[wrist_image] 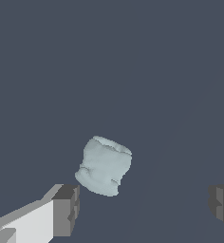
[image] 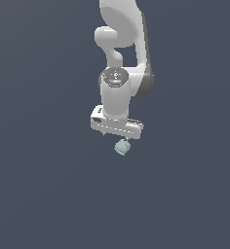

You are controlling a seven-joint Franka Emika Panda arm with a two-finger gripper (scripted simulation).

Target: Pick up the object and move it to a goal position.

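Jaws are spread wide with nothing between the pads: in the wrist view both dark fingertips [wrist_image: 66, 209] sit far apart at the frame edges and the object [wrist_image: 104, 165] lies in the gap, nearer one finger but touching neither. Gripper [image: 116, 134] hangs pointing straight down from the white arm [image: 121, 73], and in the exterior view the object [image: 122, 147] sits just below it, slightly toward the exterior view's right of centre. My read: this is a pre-grasp hover, with the wide opening giving clearance on both sides and the vertical approach lining the pads up for a top-down pinch. Object is not centred in the gap, so I'd expect a small lateral correction or one pad will push it first. Height above it is hard to judge; no shadow or floor texture to go on. On orientation: block is roughly cubic with bevelled, lumpy corners, so no real long axis. It sits rotated relative to the finger line, flat faces skewed to the pads rather than square, which risks it twisting on closing. Goal position isn't marked in either view.
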